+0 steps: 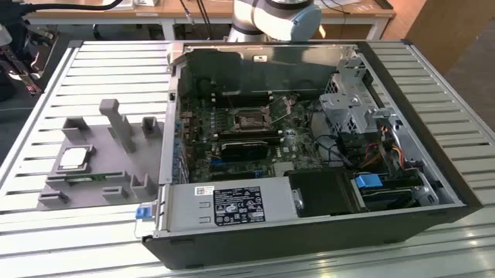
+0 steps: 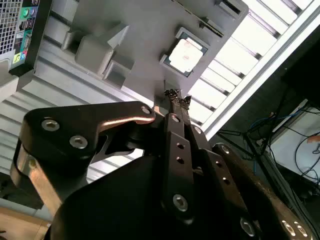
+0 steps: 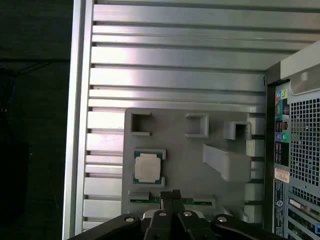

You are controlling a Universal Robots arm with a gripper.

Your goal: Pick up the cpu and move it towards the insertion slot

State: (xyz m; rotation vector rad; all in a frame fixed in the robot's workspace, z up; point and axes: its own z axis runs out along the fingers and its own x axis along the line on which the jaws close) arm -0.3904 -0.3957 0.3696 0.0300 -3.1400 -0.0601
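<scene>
The cpu [image 1: 75, 157], a small flat square chip with a silvery-white top, lies flat in a grey tray [image 1: 108, 169]. The insertion slot [image 1: 250, 120], metal-framed with a dark centre, sits on the green motherboard [image 1: 298, 145], well apart from it.

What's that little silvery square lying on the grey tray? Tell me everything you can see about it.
The cpu is a small flat square chip with a silvery-white metal top and a thin darker rim. It lies flat, top up, in a square recess of the grey tray, on the side away from the computer case. A narrow green strip lies in the tray beside it. Only the tray touches it; the gripper hangs clear of it.
</scene>
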